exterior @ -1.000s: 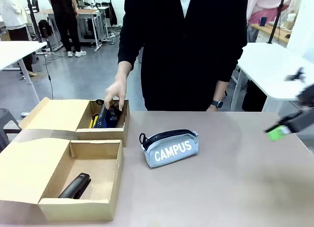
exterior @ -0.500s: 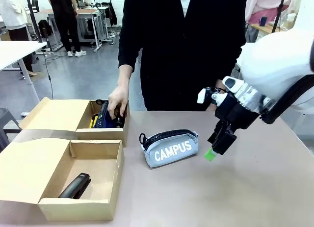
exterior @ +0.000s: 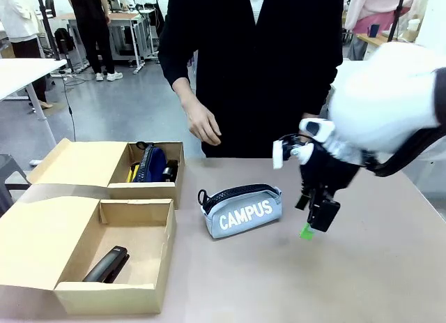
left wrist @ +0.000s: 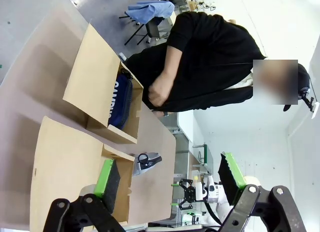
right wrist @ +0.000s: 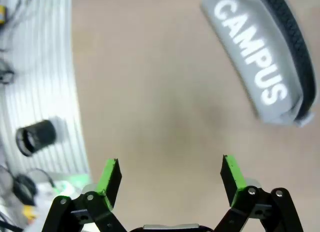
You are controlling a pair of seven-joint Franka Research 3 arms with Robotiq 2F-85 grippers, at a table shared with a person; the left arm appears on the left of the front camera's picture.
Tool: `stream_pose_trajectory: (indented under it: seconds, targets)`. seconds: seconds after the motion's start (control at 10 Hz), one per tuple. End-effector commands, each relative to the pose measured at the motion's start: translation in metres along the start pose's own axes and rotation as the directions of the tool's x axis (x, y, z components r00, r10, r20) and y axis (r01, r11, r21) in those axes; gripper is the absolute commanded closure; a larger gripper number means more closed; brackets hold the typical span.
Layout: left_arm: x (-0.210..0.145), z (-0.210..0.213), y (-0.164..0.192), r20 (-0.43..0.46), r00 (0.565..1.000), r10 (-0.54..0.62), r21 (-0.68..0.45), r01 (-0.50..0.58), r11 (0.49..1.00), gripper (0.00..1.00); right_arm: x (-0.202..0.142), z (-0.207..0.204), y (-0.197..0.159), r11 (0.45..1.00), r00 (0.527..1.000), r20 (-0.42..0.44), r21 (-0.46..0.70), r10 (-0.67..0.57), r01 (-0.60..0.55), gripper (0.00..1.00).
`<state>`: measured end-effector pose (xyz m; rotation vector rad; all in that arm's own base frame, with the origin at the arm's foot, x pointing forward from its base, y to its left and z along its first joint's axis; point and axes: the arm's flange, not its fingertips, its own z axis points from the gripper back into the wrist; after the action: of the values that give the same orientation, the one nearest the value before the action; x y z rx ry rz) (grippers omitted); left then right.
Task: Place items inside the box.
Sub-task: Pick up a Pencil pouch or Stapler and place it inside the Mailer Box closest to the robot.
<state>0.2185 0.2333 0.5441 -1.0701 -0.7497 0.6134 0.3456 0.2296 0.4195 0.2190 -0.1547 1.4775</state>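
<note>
A smooth tan table [exterior: 362,281] in an open workshop carries the grey case [exterior: 244,210] at its middle, right of two cardboard boxes [exterior: 115,297]. The right claw [exterior: 315,222] hangs just right of the case, pads spread wide and empty. The left claw [left wrist: 167,174] gapes empty too. The case looks like soft, rounded cloth, light and likely to squash, so a pinch across its narrow middle below the zip [exterior: 240,191] seems best. A stapler [exterior: 106,264] lies in the near box, a pouch [exterior: 152,162] in the far one.
</note>
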Motion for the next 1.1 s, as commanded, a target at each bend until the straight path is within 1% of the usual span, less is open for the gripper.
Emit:
stream_pose_trajectory:
  seconds: [0.0, 0.1, 0.2, 0.3, 0.5, 0.6, 0.7, 1.0]
  targets:
    - [-0.001, 0.001, 0.000, 0.006, 1.000, -0.012, -0.023, 0.012, 1.000, 0.00, 0.034, -0.007, -0.051, 0.971, 0.983, -0.028, -0.157, 0.180, -0.182, 0.00]
    - [-0.001, 0.001, 0.000, 0.006, 1.000, -0.012, -0.023, 0.012, 1.000, 0.00, 0.044, -0.015, -0.067, 0.962, 0.975, -0.049, -0.162, 0.216, -0.221, 0.00]
    - [-0.001, 0.001, 0.000, 0.006, 1.000, -0.012, -0.023, 0.012, 1.000, 0.00, 0.050, -0.024, -0.079, 0.950, 0.964, -0.028, -0.164, 0.264, -0.264, 0.00]
    - [-0.001, 0.001, 0.000, 0.006, 1.000, -0.012, -0.023, 0.012, 1.000, 0.00, 0.055, -0.030, -0.085, 0.945, 0.955, -0.001, -0.137, 0.298, -0.295, 0.00]
    - [-0.001, 0.001, 0.000, 0.006, 1.000, -0.012, -0.023, 0.012, 1.000, 0.00, 0.065, -0.038, -0.096, 0.930, 0.943, 0.001, -0.168, 0.332, -0.327, 0.00]
    - [-0.001, 0.001, 0.000, 0.006, 1.000, -0.012, -0.023, 0.012, 1.000, 0.00, 0.072, -0.047, -0.102, 0.925, 0.940, -0.013, -0.171, 0.342, -0.339, 0.00]
    - [-0.001, 0.001, 0.000, 0.006, 1.000, -0.012, -0.023, 0.012, 1.000, 0.00, 0.076, -0.057, -0.109, 0.925, 0.936, -0.007, -0.153, 0.351, -0.348, 0.00]
    - [-0.001, 0.001, 0.000, 0.006, 1.000, -0.012, -0.023, 0.012, 1.000, 0.00, 0.084, -0.087, -0.125, 0.933, 0.942, -0.034, -0.129, 0.333, -0.335, 0.00]
